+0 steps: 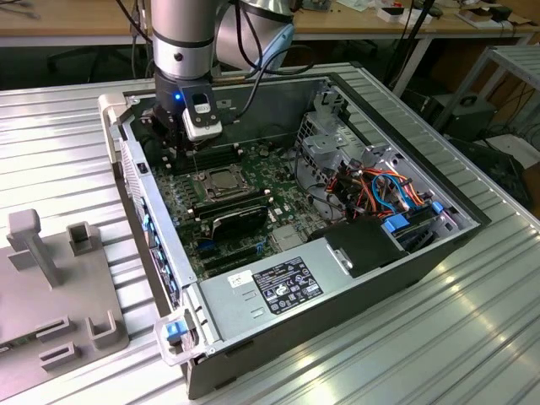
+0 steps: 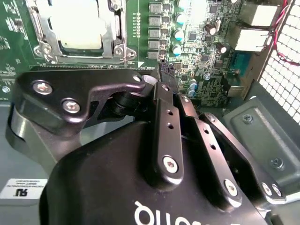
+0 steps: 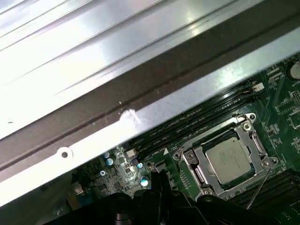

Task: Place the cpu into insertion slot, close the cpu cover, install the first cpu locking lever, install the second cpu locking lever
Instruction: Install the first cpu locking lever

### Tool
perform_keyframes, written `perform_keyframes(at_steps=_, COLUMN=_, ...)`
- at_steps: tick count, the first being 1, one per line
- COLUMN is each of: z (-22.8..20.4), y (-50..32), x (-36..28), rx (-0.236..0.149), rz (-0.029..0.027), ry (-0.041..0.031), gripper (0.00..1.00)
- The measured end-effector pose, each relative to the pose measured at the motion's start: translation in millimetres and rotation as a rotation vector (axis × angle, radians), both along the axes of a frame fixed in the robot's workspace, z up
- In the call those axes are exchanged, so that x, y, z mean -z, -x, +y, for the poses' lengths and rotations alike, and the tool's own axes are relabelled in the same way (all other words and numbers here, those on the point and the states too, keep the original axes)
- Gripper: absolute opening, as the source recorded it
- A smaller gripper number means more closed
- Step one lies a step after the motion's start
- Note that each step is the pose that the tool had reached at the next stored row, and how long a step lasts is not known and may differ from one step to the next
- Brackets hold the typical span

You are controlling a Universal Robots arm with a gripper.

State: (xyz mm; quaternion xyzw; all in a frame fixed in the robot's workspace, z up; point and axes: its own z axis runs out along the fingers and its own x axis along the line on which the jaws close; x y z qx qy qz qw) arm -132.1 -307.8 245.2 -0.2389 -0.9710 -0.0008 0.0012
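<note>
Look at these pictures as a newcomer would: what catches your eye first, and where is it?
The open computer case on the ribbed metal table stands out, with the gripper inside it. Close by the gripper sits the silver-topped cpu, framed by the cpu cover. Bright orange and blue cables crowd the case at the exterior view's right.

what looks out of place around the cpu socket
One thin locking lever sticks out at an angle beside the cpu cover instead of lying flat along it, so it looks unlatched. The cpu itself sits square inside the cover's opening, and nothing looks bent or damaged.
</note>
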Motion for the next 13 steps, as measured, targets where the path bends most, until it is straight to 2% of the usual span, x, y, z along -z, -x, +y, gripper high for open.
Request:
perform_keyframes(at_steps=3, z=3.3, y=-4.8, x=1.4, rx=-0.019, rz=-0.0001, ry=-0.0013, gripper=0.11)
perform_keyframes(at_steps=8, z=5.1, y=-14.2, x=3.1, rx=-0.04, rz=0.0, ry=-0.0032, gripper=0.11)
perform_keyframes(at_steps=13, z=7.8, y=-28.4, x=6.8, rx=-0.061, rz=0.0, ry=-0.0033, gripper=0.11)
